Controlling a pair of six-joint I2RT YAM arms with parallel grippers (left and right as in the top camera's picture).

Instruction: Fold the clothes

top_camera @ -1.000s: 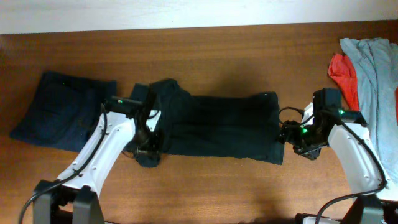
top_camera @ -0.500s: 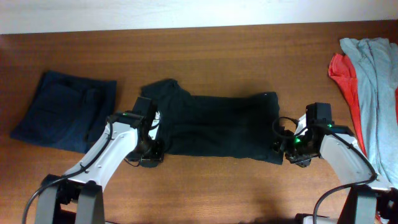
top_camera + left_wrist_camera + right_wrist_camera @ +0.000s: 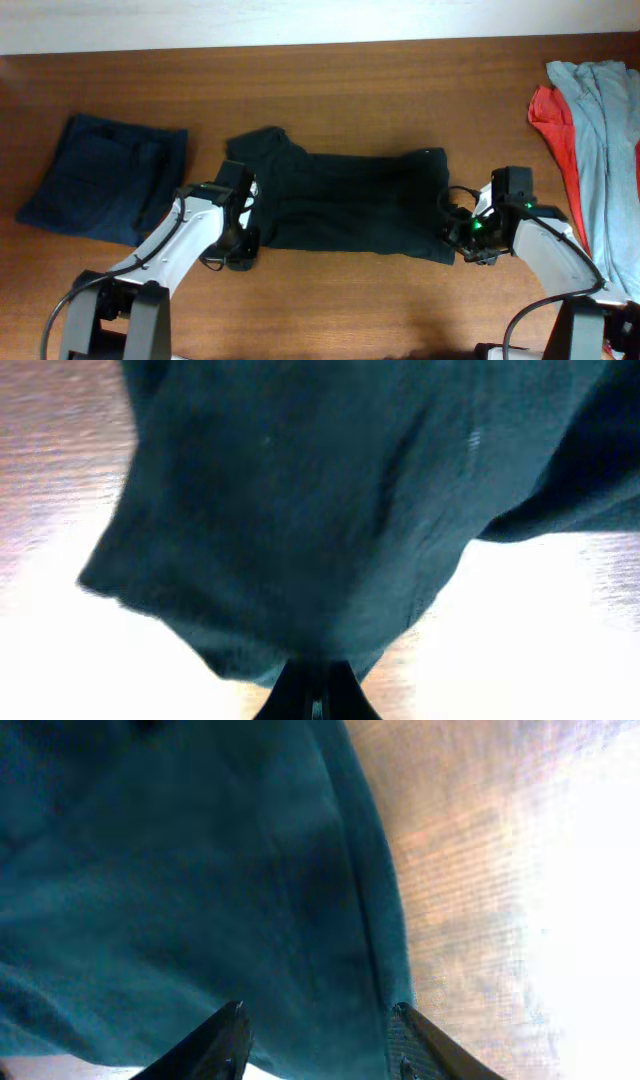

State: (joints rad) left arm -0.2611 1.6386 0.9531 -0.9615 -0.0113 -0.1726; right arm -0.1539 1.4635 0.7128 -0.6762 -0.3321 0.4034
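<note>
L pincer [image 3: 316,678] tight on T-shirt [image 3: 350,200]

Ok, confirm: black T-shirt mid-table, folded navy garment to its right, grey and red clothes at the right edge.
One error: the overhead view shows the folded navy garment left of the black T-shirt. The grey and red clothes do lie at the right edge.

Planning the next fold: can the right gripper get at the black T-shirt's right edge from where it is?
Probably yes. The right gripper is open, its fingers straddling the edge of the black T-shirt, and nothing lies over the cloth there.
</note>
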